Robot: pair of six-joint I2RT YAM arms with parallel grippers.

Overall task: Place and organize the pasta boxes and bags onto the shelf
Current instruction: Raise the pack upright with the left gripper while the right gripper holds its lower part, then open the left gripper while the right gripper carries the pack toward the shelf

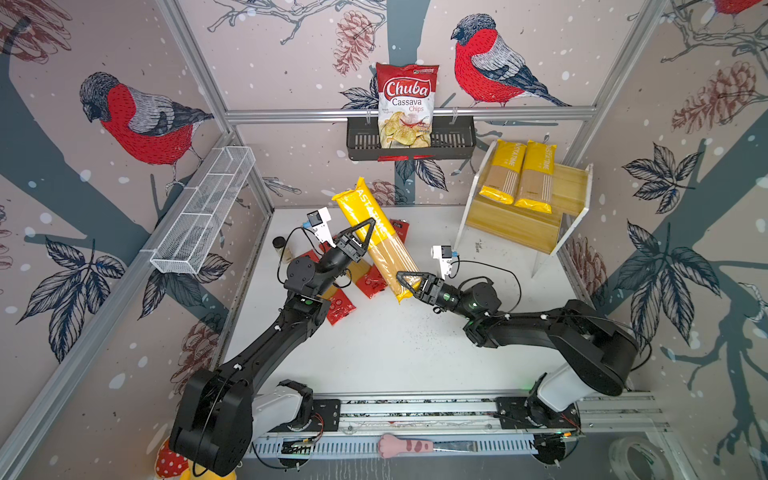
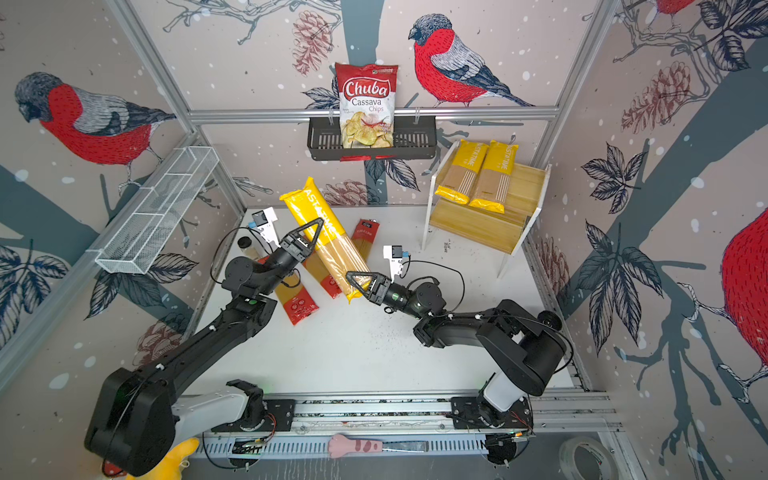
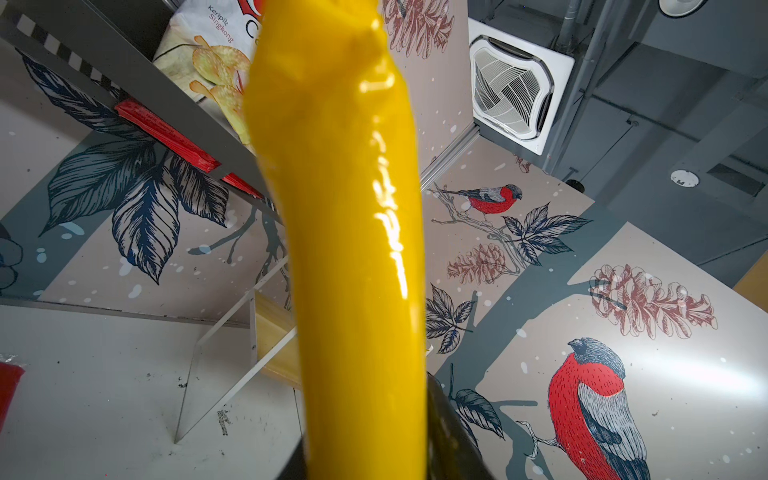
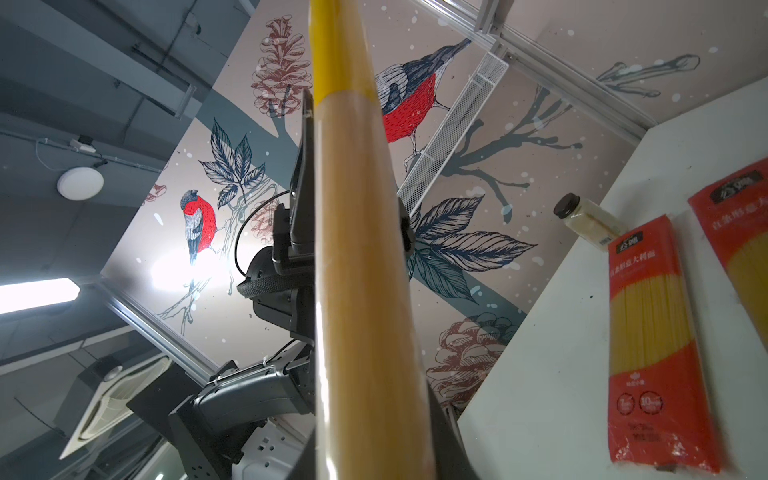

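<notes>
Black arms, white bases, white wrist cameras, triangular jaws

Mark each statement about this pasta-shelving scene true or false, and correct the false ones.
1. Two yellow packets lie side by side on the shelf. True.
2. The chips bag lies on the table. False: it stands in the black basket.
3. The red packets are on the shelf. False: they lie on the table.
4. A third yellow packet is up off the table, with left fingers and right fingers around it. True.
</notes>
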